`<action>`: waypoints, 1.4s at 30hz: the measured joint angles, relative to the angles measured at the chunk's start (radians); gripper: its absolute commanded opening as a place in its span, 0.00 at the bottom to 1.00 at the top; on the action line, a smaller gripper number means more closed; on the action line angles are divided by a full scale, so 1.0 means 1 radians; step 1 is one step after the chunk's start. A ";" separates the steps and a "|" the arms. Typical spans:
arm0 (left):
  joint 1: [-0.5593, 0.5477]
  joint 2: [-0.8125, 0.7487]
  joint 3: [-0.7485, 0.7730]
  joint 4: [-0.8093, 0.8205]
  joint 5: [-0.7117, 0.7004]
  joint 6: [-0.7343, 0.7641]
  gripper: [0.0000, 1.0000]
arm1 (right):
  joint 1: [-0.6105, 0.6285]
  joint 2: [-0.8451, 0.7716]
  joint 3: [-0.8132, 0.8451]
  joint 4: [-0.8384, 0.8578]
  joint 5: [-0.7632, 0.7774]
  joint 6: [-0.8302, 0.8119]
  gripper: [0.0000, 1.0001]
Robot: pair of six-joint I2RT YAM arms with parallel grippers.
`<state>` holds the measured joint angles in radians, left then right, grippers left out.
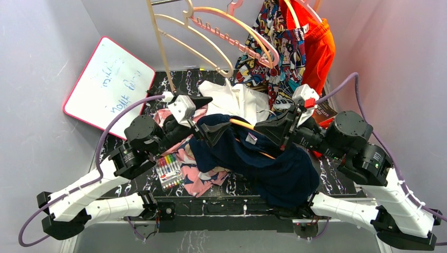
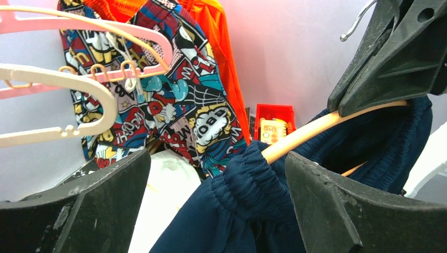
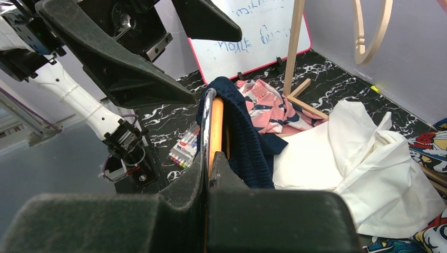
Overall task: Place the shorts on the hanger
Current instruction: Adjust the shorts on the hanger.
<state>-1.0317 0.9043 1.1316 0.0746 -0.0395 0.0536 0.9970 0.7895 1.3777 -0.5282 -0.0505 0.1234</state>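
Midway between the worktop's [image 1: 332, 171] side edges, the right gripper [image 1: 261, 128] clamped the hanger [image 1: 240, 123], which ran inside the shorts [image 1: 274, 168]; the left gripper [image 1: 210, 118] stood with its fingers apart.

The left arm [image 1: 100, 182] rises inward from its base, elbow bent outward. The left gripper [image 1: 212, 124] points right, its jaws spread wide. The right arm [image 1: 369, 158] mirrors that fold. The right gripper [image 1: 261, 129] points left, its jaws pinched tight on the hanger [image 3: 216, 126]. The two grippers face each other, close together above the table.
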 measured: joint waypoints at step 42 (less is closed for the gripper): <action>-0.006 -0.029 0.158 0.045 0.265 -0.095 0.98 | 0.000 0.021 -0.002 0.225 0.197 0.039 0.00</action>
<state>-1.0374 0.8749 1.2896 0.1196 0.2253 -0.0414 0.9966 0.8104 1.3762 -0.3035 0.1467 0.1619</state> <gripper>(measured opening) 0.983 0.041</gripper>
